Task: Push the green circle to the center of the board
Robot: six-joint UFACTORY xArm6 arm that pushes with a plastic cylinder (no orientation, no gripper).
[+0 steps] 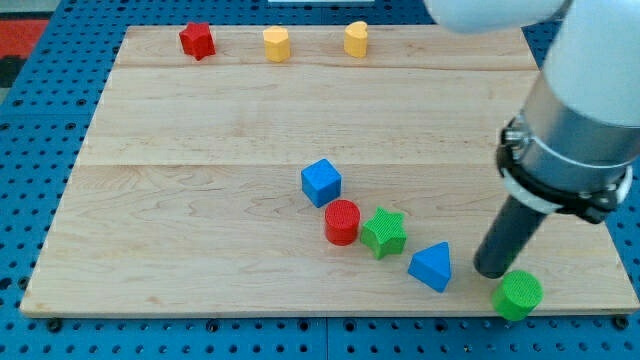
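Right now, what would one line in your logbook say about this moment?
my tip: just above-left of green circle, near the board's bottom-right corner | blue triangle: left of tip | circle: not yet centered

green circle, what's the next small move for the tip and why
Probably slide my tip round to the lower right of the green circle. It now sits just up-left of it, on the center's side, so pushing from here would drive the circle off the board.

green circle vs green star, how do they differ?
Shape: the green circle is a round cylinder; the green star has points. Place: the circle sits near the board's bottom right edge, the star nearer the bottom middle. Neighbours: my tip is right beside the circle, on its upper left; the star touches the red cylinder. Both are green.
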